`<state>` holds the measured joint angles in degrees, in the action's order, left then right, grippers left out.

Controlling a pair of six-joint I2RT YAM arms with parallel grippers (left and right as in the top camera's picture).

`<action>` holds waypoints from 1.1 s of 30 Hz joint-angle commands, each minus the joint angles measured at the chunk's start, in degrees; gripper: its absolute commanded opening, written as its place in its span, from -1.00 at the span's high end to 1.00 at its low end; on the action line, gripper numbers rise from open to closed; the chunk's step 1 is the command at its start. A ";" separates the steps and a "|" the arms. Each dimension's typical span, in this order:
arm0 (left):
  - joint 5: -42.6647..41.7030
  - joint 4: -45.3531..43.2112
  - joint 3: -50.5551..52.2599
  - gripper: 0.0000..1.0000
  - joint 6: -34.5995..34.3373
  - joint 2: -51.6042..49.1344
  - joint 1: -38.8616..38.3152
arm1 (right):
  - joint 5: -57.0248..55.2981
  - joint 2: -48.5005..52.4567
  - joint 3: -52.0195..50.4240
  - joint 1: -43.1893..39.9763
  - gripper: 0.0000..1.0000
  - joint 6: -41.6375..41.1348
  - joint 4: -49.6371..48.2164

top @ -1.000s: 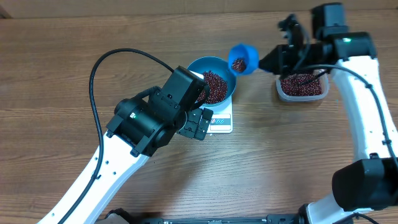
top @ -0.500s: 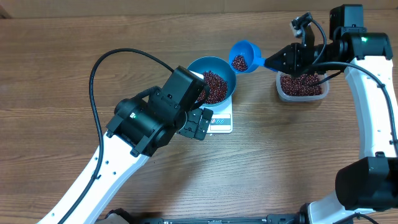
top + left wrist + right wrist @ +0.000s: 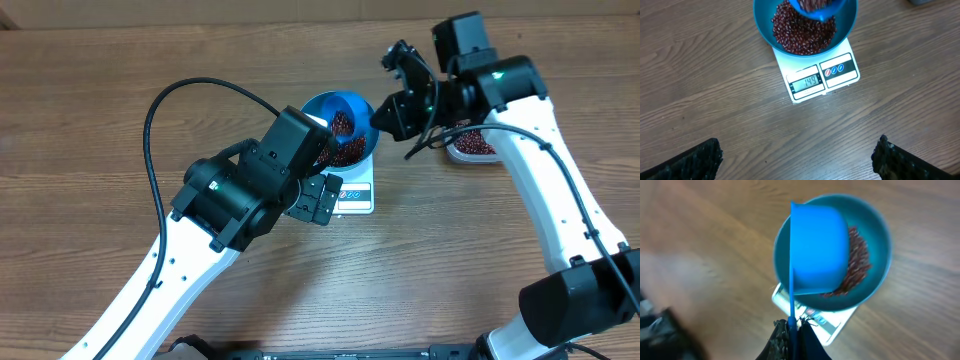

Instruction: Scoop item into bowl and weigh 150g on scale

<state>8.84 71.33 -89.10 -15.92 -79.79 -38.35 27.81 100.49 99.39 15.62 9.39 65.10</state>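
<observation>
Movement of the right arm is the main change. Half a second ago the small bright-blue plastic scoop (image 3: 817, 245) was held upright between the bowl and the clear plastic tub (image 3: 472, 147), with a few beans inside. Now it is above the round, deep, teal-blue bowl (image 3: 761, 20) and rolled onto its side, so its mouth faces into the bowl. The right gripper (image 3: 791, 330) is closed tightly on the thin handle of the scoop. The left arm has not moved. The left gripper (image 3: 797, 162) hangs over the brown wooden table (image 3: 100, 60) in front of the scale, with its fingers spread fully wide and holding nothing.

I judge this to be a topping-up pour. A heap of small dark red-brown beans (image 3: 802, 35) lies already in the bowl, and the bowl stands on the flat white square kitchen scale (image 3: 817, 75).

Only the left wrist view shows the display of the scale. It seems to read 149, so very little is missing, and emptying the whole scoop could pass the target. The right wrist view shows the tilt of the scoop and the grip on its handle, but there the scale is blurred. The overhead view alone shows the tub, mostly hidden behind the right arm.
</observation>
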 commanded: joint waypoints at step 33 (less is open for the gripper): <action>0.33 0.00 -1.16 -0.99 1.11 -0.09 0.09 | -7.91 -1.38 0.74 2.45 0.92 -0.22 1.42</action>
<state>8.84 71.33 -89.10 -15.92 -79.79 -38.35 20.23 100.49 99.39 18.04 9.82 66.85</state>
